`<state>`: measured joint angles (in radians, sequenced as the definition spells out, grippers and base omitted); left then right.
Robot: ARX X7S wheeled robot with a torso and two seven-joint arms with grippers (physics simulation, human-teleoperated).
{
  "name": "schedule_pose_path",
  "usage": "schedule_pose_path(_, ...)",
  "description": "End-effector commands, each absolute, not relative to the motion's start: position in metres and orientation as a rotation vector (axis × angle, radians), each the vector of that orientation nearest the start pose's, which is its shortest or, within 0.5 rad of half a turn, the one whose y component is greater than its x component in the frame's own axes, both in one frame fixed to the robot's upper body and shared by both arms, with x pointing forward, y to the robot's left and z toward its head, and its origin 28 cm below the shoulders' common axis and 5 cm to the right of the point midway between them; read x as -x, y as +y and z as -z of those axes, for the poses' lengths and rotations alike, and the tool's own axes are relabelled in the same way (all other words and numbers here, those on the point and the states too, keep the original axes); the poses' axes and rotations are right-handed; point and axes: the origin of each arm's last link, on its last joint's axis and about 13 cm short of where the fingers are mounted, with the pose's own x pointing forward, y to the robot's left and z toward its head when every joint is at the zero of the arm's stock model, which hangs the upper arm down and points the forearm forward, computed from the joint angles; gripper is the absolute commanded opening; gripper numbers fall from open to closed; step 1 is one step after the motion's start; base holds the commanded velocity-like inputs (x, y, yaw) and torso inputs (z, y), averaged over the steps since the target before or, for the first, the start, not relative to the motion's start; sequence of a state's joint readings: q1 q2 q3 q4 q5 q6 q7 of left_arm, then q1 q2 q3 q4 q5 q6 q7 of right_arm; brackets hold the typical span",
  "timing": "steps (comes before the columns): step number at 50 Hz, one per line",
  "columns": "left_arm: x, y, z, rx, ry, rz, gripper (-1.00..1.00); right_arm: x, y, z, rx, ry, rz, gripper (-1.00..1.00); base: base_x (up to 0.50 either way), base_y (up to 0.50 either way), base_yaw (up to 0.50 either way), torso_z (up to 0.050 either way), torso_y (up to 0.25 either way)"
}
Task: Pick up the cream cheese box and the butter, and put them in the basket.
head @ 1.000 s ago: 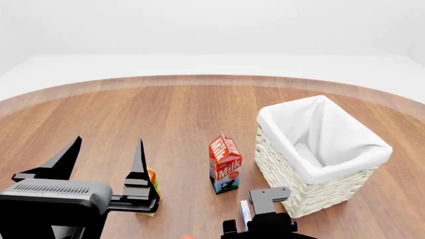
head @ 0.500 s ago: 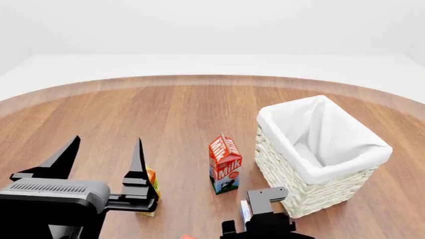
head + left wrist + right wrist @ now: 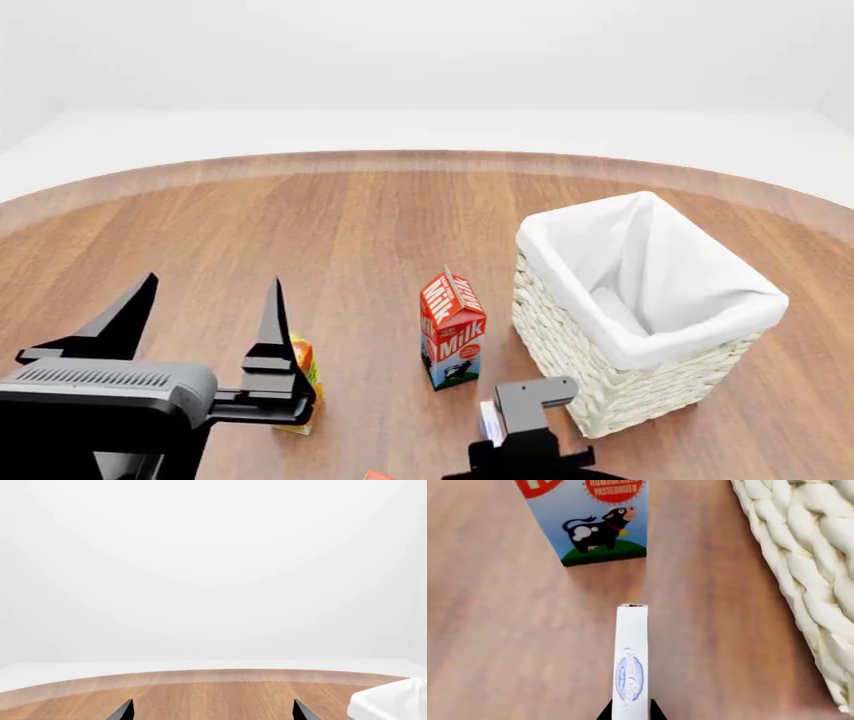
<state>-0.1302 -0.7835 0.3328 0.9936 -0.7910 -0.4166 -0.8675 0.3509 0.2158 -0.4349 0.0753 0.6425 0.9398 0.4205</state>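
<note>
Under right tool [image 3: 630,715], cream cheese box [image 3: 630,667] (half cropped)

milk carton [image 3: 453,330] crowds basket [image 3: 641,318] — narrow gap between

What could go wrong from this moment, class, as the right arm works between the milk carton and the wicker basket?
1. The thin white cream cheese box stands on its narrow edge between the right gripper fingers; a slightly off-centre squeeze could let it twist or slip out.
2. The red-and-white milk carton stands close by, so a careless swing might topple it.
3. The white woven wicker basket wall rises right beside the box; too low a lift could catch its rim.
</note>
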Motion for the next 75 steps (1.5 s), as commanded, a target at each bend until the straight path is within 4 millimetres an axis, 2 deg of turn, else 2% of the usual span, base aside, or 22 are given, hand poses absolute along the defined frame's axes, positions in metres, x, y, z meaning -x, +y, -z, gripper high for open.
schedule_pose_path(1, -0.143, 0.215, -0.176, 0.017, -0.22, 0.051, 1.0, -0.23, -0.062, -0.038, 0.086, 0.748, -0.147, -1.0, 0.0, 0.0, 0.0, 0.0, 0.0)
schedule_pose_path(9, -0.142, 0.214, -0.176, 0.017, -0.22, 0.052, 1.0, -0.223, -0.06, -0.065, 0.097, 0.665, -0.148, -1.0, 0.0, 0.0, 0.0, 0.0, 0.0)
schedule_pose_path(18, -0.142, 0.215, -0.177, 0.018, -0.219, 0.05, 1.0, -0.216, -0.059, -0.086, 0.101, 0.604, -0.156, -1.0, 0.0, 0.0, 0.0, 0.0, 0.0)
schedule_pose_path(25, -0.142, 0.214, -0.177, 0.018, -0.217, 0.055, 1.0, -0.208, -0.062, -0.118, 0.095, 0.521, -0.152, -1.0, 0.0, 0.0, 0.0, 0.0, 0.001)
schedule_pose_path(47, -0.146, 0.213, -0.178, 0.023, -0.219, 0.073, 1.0, -0.191, -0.068, -0.168, 0.074, 0.382, -0.125, -1.0, 0.0, 0.0, 0.0, 0.0, 0.0)
schedule_pose_path(61, -0.144, 0.213, -0.178, 0.021, -0.22, 0.069, 1.0, -0.194, -0.075, -0.203, 0.083, 0.303, -0.099, -1.0, 0.0, 0.0, 0.0, 0.0, 0.001)
schedule_pose_path(75, -0.144, 0.213, -0.177, 0.022, -0.219, 0.07, 1.0, -0.204, -0.086, -0.224, 0.093, 0.27, -0.048, -1.0, 0.0, 0.0, 0.0, 0.0, 0.0)
